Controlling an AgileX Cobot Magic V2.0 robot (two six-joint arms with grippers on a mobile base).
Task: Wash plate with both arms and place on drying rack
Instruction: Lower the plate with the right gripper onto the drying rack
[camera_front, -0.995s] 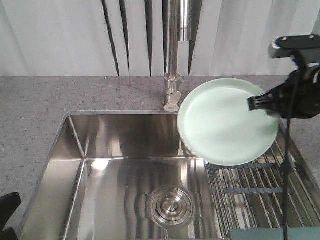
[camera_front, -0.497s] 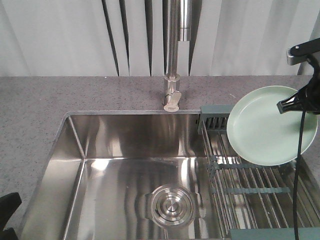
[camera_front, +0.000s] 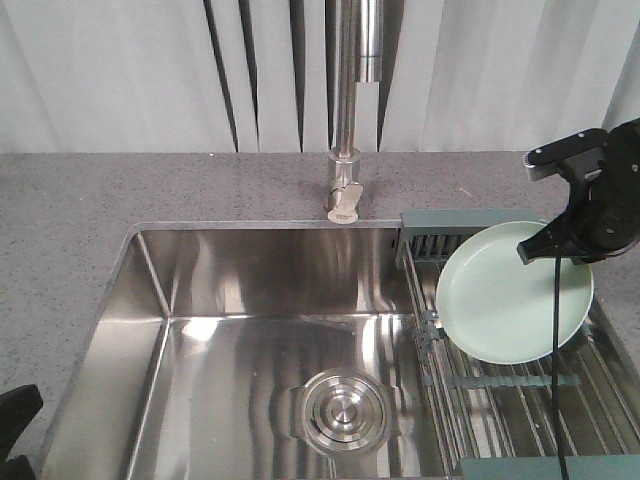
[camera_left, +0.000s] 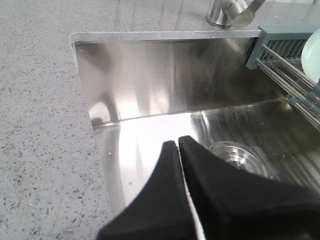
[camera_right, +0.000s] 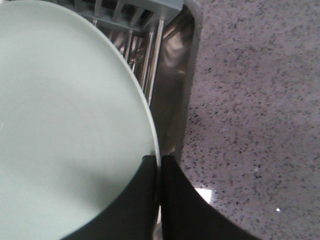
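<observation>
The pale mint-green plate (camera_front: 510, 295) hangs tilted over the far end of the drying rack (camera_front: 500, 390), its face turned toward the sink. My right gripper (camera_front: 535, 248) is shut on the plate's upper right rim; in the right wrist view the black fingers (camera_right: 145, 200) pinch the rim of the plate (camera_right: 60, 125) between them. My left gripper (camera_left: 178, 142) is shut with nothing in it, over the near left side of the sink basin (camera_left: 150, 85). A sliver of the plate (camera_left: 312, 60) shows at the right edge of the left wrist view.
The tall steel faucet (camera_front: 350, 110) stands behind the sink (camera_front: 250, 340), with the round drain (camera_front: 340, 412) in the basin floor. Speckled grey countertop (camera_front: 100, 200) surrounds the sink. The rack's slotted grey-green end compartment (camera_front: 440, 235) sits just behind the plate.
The right arm carried the plate from beside the faucet to the right over the rack, then lowered it and brought it slightly back left. The left arm has not moved.
</observation>
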